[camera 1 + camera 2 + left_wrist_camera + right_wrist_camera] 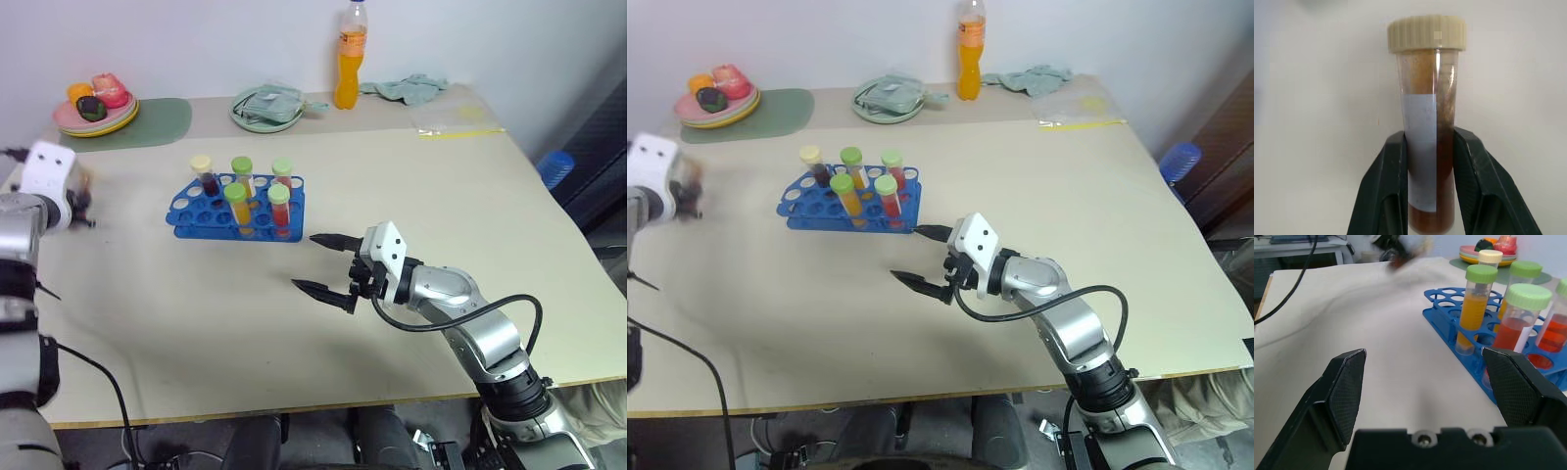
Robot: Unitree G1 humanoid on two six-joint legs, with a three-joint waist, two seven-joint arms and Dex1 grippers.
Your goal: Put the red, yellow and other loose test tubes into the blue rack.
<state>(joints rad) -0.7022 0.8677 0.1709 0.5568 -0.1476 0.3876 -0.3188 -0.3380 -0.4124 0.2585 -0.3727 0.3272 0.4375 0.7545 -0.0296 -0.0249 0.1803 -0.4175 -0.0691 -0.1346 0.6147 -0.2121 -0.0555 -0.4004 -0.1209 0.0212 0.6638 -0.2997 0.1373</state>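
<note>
The blue rack stands at the table's middle left. Several capped tubes stand upright in it: one with a cream cap and dark liquid, green-capped ones with yellow and red liquid. At the far left my left gripper hangs above the table. Its fingers are shut on a cream-capped test tube of brownish-red liquid with a white label. My right gripper stands open just right of the rack's front corner, with nothing between its fingers.
At the back of the table are a plate of fruit beside a green mat, a plate holding a cloth, an orange drink bottle and a crumpled cloth. A clear bag lies at the back right.
</note>
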